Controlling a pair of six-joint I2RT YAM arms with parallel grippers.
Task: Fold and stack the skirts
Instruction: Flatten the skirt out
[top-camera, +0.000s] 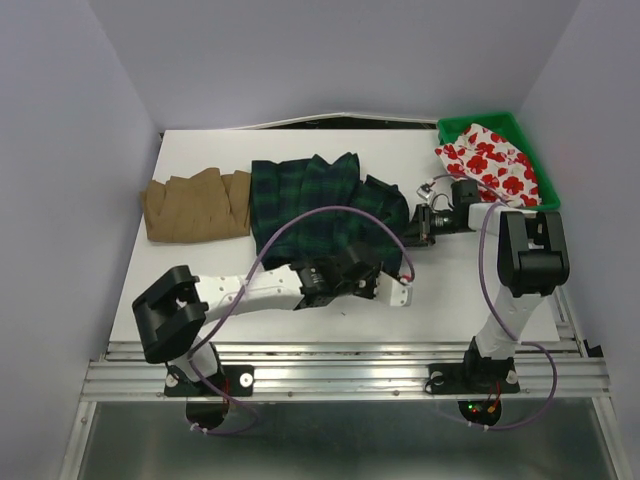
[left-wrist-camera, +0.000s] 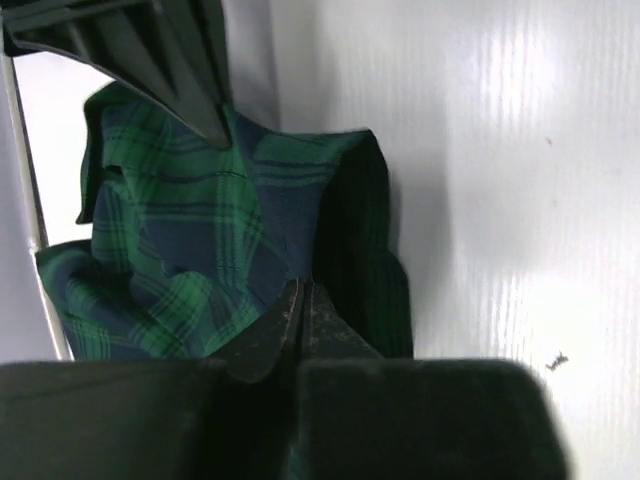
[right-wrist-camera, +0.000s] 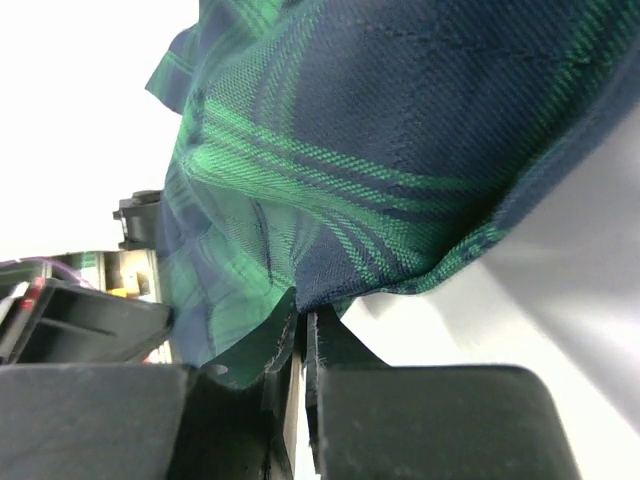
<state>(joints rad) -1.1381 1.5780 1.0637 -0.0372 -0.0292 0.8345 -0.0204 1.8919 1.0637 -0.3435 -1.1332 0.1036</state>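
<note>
The dark green-navy plaid skirt lies spread in the middle of the white table. Its right part is lifted and bunched between both arms. My left gripper is at the skirt's near right corner; in the left wrist view its jaws are together on the plaid hem. My right gripper holds the skirt's right edge; its jaws pinch a fold of plaid cloth. The tan-brown pleated skirt lies flat at the left. The white skirt with red flowers lies in the bin.
A green plastic bin stands at the table's back right corner. Purple cables loop over both arms. Grey walls close in the left, right and back of the table. A metal rail runs along the near edge.
</note>
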